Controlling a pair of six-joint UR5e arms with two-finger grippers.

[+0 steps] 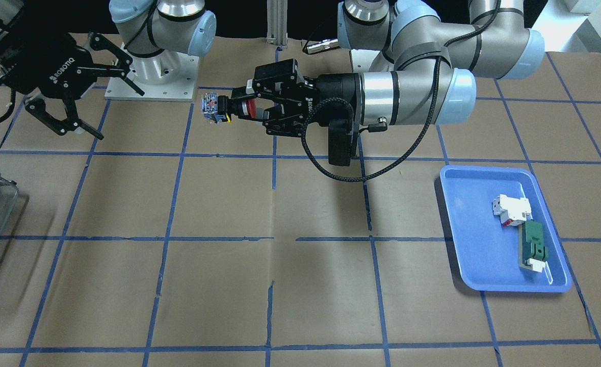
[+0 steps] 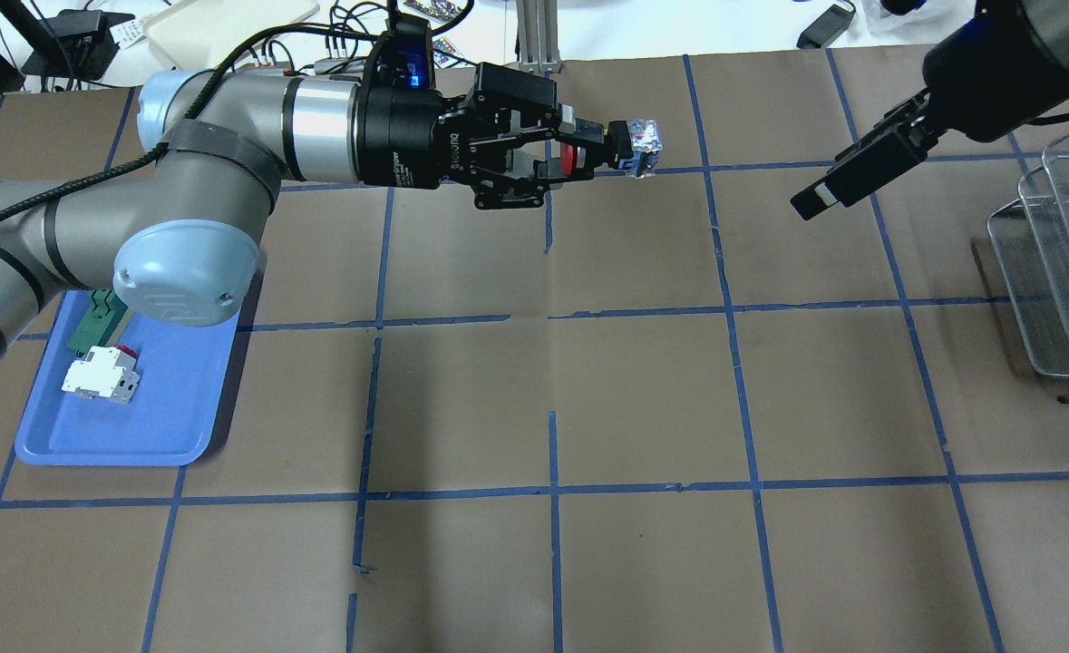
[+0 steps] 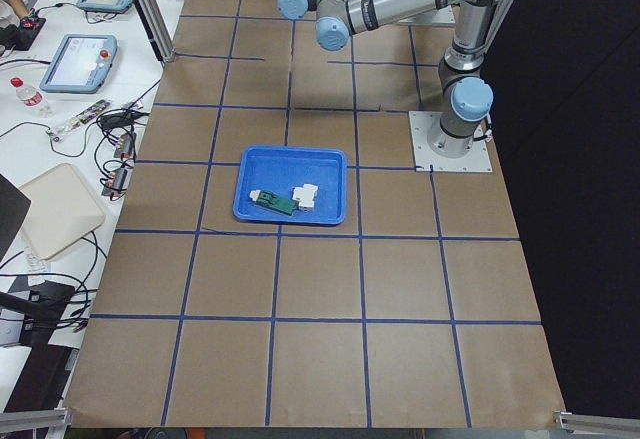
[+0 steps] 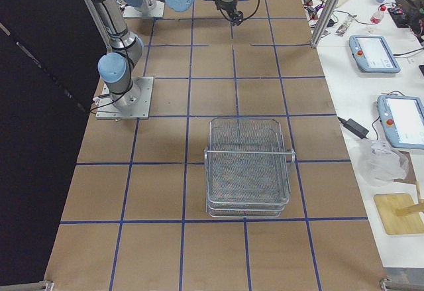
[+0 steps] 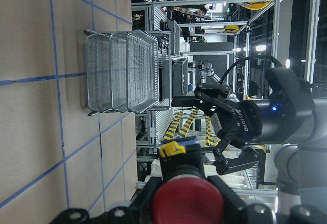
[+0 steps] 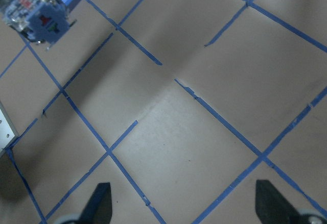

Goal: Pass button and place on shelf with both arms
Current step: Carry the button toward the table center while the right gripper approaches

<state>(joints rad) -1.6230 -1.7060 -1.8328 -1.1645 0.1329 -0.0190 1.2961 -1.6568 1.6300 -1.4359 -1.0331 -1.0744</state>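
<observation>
My left gripper [image 1: 236, 108] is shut on the button [image 1: 249, 108] and holds it level above the table's far middle. The red cap sits between the fingers and the contact block [image 1: 211, 108] points toward my right arm. The button also shows in the overhead view [image 2: 575, 156] and in the left wrist view [image 5: 186, 201]. My right gripper [image 1: 63, 104] is open and empty, well apart from the button. In the right wrist view its fingertips [image 6: 102, 203] are spread wide and the contact block [image 6: 38, 12] is at the top left. The wire-mesh shelf [image 2: 1055, 263] stands at the table's right end.
A blue tray [image 1: 473, 224] on my left side holds a white block [image 1: 509, 210] and a green flat part [image 1: 533, 244]. The table is brown with blue tape lines. Operators' desks with tablets lie beyond the far edge.
</observation>
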